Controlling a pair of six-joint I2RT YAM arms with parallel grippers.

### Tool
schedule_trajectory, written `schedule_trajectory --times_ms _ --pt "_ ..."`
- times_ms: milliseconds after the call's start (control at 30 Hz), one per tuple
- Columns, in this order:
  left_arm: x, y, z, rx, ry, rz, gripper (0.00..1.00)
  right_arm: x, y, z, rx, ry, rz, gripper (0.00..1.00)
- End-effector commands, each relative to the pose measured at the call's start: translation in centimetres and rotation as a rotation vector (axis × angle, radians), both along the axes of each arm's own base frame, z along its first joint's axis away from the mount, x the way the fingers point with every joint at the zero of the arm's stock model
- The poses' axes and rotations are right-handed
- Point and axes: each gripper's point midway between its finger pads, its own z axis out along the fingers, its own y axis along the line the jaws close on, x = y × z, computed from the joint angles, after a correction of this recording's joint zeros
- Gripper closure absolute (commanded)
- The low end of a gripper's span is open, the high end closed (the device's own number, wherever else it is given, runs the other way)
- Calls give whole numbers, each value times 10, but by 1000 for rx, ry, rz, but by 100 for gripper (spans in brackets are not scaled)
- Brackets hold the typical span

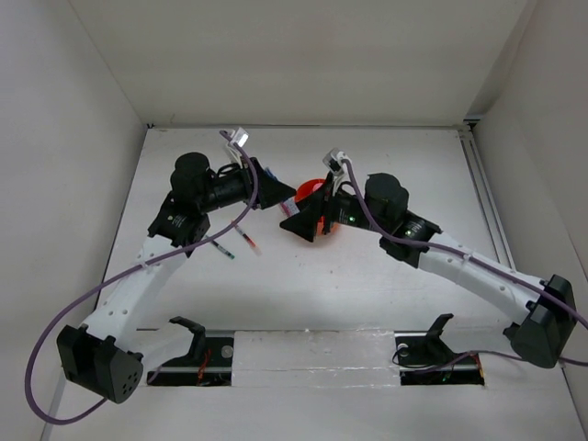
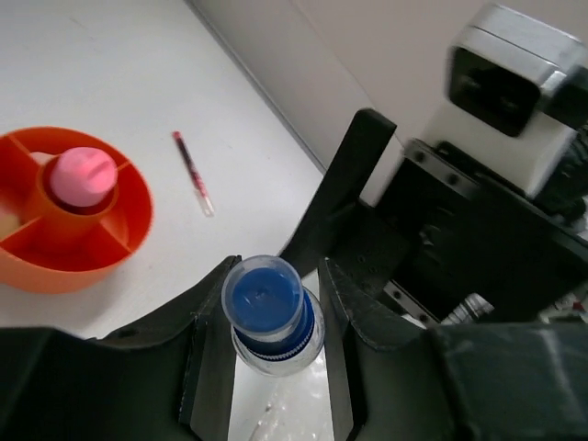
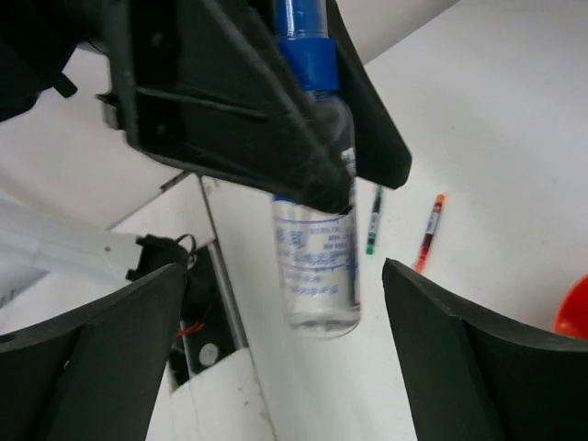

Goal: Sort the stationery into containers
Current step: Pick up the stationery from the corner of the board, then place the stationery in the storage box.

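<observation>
The left gripper pinches the clear blue-capped bottle just below its cap, the bottle's long axis slanting across the fingers. The right gripper, spread wide, faces the bottle's base without touching it. Farther off, at ten o'clock in the left wrist view, sits the orange organiser with a pink capped bottle in its central cup. The left arm looks better placed to deliver.

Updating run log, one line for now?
left hand: shut on clear blue-capped bottle; right hand: open; pink-capped bottle: in round orange plastic organiser
</observation>
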Motion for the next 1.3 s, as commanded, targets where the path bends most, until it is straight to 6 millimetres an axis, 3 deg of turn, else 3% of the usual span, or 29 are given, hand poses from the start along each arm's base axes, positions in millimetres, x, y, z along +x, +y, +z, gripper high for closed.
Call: schedule_trajectory --times_ms 0,67,133,167,200,267,300,333,367,400,433,500,567,600,667,700,833,1167,1233,1267 --pt "31 10 13 10 -49 150 100 2 -13 44 85 -99 -86 0" --pt "46 16 8 24 -41 228 100 10 -36 33 17 -86 -192 0" --pt "56 20 4 34 -34 282 100 36 -71 13 -53 -48 -400 0" --pt "63 22 -1 43 -23 309 100 37 -91 18 -57 -61 -464 0" --pt "72 24 -4 48 -25 347 100 48 -118 0 -124 -30 -588 0" --pt "76 18 -12 68 -3 359 100 45 -153 7 -126 -37 -704 0" --pt "90 23 -17 114 -7 469 100 44 -167 8 -132 -37 -751 0" --pt "94 14 -1 127 -40 503 100 43 -184 3 -165 -26 -809 0" --pt "82 -21 -24 216 -5 458 100 43 -196 4 -166 -26 -844 0" --pt "83 -33 -26 247 -4 484 100 38 -207 11 -156 -42 -864 0" --pt "91 -35 -16 252 -19 568 100 33 -211 9 -168 -37 -864 0" --pt "90 -55 -35 280 15 569 100 28 -224 14 -152 -43 -891 0" --pt "92 -61 -33 287 -7 622 100 21 -229 12 -161 -38 -890 0" --pt "84 -79 -43 320 -17 602 100 18 -231 13 -160 -39 -890 0" --pt "84 -87 -45 362 -46 627 100 12 -238 10 -162 -39 -899 0" --pt "81 -98 -56 416 -77 603 100 10 -240 9 -159 -40 -900 0" --pt "77 -123 -61 440 -177 476 100 5 -244 7 -153 -53 -900 0" --pt "81 -139 -74 539 -419 333 100 2 -242 3 -147 -63 -874 0" --pt "86 -141 -77 528 -426 305 100 1 -243 6 -137 -68 -874 0" --pt "95 -141 -89 548 -423 300 100 0 -244 4 -146 -64 -874 0"
